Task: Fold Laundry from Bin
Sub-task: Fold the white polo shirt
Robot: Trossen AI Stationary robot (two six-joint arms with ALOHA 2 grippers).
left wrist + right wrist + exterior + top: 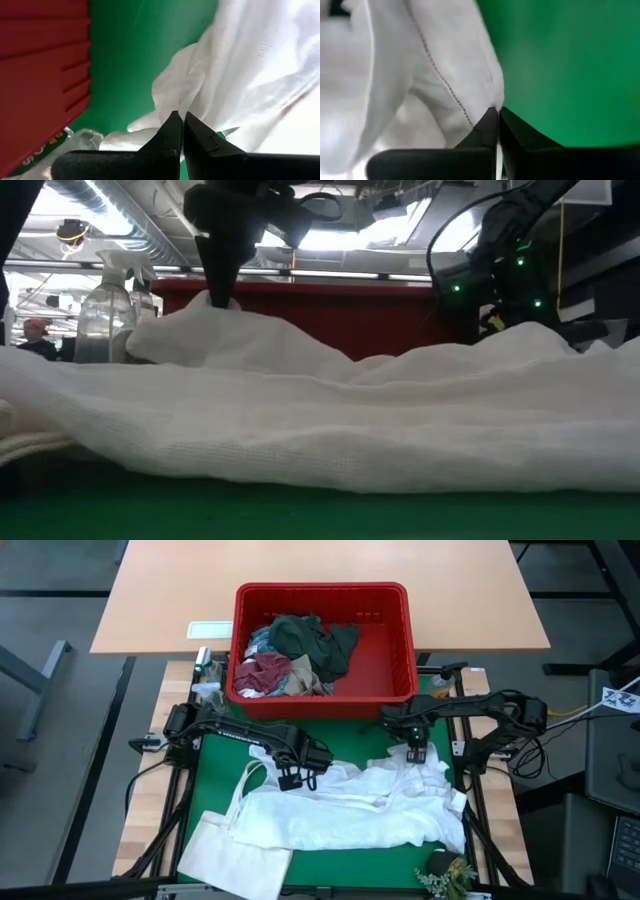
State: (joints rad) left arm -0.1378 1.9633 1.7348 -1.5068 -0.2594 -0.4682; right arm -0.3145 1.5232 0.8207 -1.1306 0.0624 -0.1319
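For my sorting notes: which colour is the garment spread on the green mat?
White. The garment shows best in the high view, lying on the green mat.

Low view: white garment (330, 420) spans the middle of the frame and hides most of the red bin (330, 315) behind it. High view cuts off the tote bag (235, 860) at the bottom edge. Lower layers of the bin's clothes pile (295, 655) are buried.

i can read no whole word anywhere. only a few partial yellow letters show on a spray bottle (47, 147) beside the bin (40, 75), illegible.
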